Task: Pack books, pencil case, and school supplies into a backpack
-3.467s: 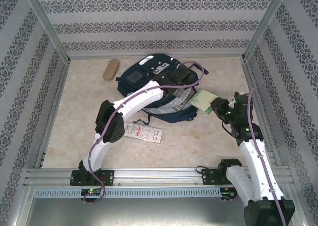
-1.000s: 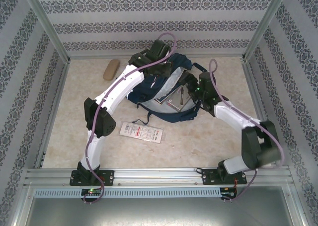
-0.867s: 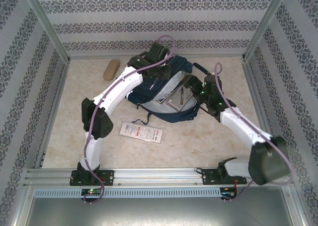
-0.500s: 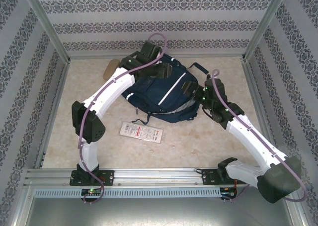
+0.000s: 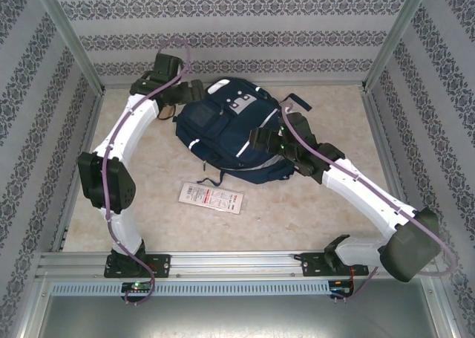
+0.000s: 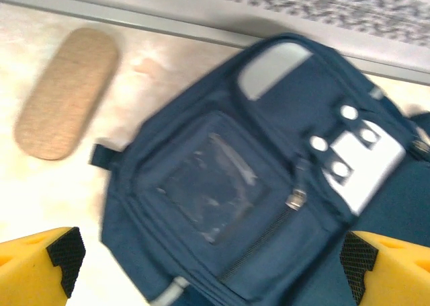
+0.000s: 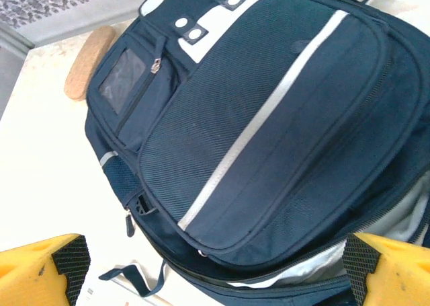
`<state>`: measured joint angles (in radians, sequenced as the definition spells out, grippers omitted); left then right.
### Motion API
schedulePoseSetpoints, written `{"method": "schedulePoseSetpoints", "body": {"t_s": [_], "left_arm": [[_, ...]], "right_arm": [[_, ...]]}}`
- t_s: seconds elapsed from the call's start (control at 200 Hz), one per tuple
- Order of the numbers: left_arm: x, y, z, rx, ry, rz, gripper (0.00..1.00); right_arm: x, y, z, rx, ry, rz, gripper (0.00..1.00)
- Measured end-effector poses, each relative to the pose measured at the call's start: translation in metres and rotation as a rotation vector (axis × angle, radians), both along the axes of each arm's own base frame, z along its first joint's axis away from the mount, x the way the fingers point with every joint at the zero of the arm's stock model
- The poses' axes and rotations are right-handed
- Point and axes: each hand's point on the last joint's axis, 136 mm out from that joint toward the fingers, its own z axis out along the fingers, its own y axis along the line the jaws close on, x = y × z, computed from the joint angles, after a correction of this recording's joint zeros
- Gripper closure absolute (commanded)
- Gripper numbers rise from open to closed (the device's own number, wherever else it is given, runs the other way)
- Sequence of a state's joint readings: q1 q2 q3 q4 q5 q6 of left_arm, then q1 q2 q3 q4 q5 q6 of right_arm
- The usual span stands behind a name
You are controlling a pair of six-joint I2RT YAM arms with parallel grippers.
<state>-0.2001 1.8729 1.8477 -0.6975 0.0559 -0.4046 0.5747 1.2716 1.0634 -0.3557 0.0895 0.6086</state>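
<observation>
Backpack (image 5: 230, 134) lay between the claws, flap down. Left gripper (image 6: 211, 259) gaped wide at its 11 o'clock corner, right gripper (image 7: 215, 260) wide at 4 o'clock, both empty. Pencil case (image 6: 67, 91) at 10, white packet (image 5: 211, 197) at 7, unpacked. Risk: the shut flap would block loading, and a one-sided tug could drag the backpack.

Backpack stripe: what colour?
White stripe on the navy backpack; clearest in the right wrist view.
</observation>
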Motion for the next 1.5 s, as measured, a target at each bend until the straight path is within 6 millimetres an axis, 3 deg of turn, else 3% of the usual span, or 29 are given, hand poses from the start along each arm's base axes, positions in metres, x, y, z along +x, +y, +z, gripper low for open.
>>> {"method": "schedulePoseSetpoints", "body": {"t_s": [0.345, 0.545, 0.914, 1.019, 1.499], "left_arm": [[0.050, 0.076, -0.088, 0.023, 0.130, 0.144, 0.05], [0.084, 0.105, -0.116, 0.038, 0.137, 0.191, 0.07], [0.114, 0.114, -0.165, 0.091, 0.184, 0.174, 0.09], [0.112, 0.115, -0.179, 0.103, 0.214, 0.170, 0.10], [0.103, 0.125, -0.206, 0.132, 0.281, 0.185, 0.14]], "right_arm": [[0.001, 0.012, 0.013, 0.001, -0.015, 0.032, 0.02], [-0.002, 0.014, 0.014, -0.006, -0.004, 0.039, 0.02], [-0.002, 0.017, 0.011, -0.019, 0.022, 0.043, 0.02], [-0.002, 0.017, 0.009, -0.021, 0.029, 0.041, 0.02], [0.001, 0.025, 0.002, -0.018, 0.060, 0.047, 0.02]]}}
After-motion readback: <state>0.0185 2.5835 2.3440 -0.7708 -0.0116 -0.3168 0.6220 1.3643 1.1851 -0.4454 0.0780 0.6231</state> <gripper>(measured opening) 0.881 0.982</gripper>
